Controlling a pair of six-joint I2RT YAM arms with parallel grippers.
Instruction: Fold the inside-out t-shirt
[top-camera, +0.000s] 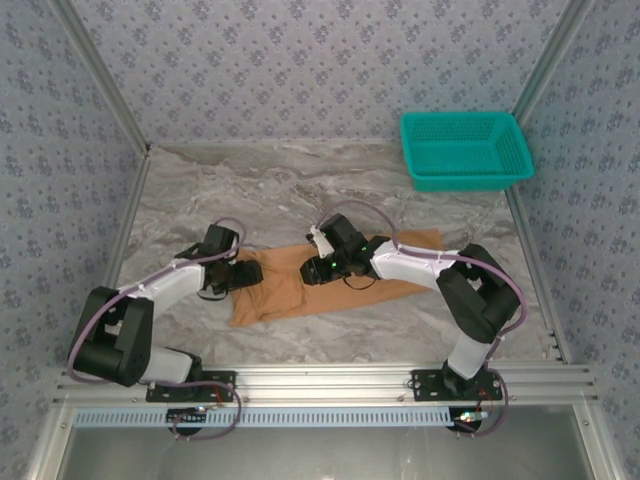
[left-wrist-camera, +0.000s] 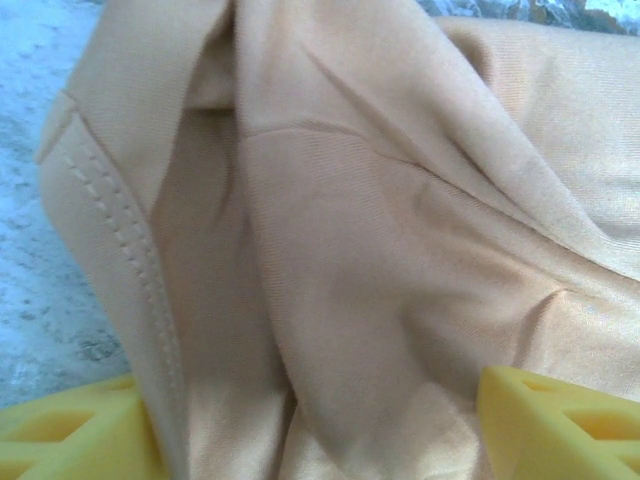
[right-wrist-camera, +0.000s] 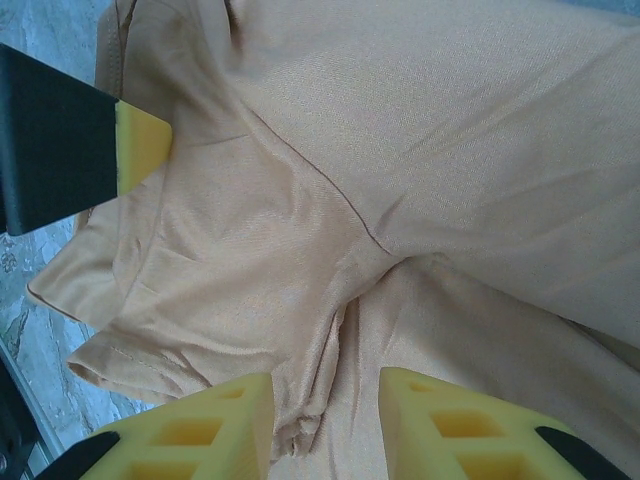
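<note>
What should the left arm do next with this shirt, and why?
Probably close the left gripper: its fingers stand apart on either side of a raised fold of the t-shirt, so a pinch there looks ready.

My top cam looks down over the whole worktop (top-camera: 300, 190); both wrist cams sit tight on its t-shirt (top-camera: 285, 293).
</note>
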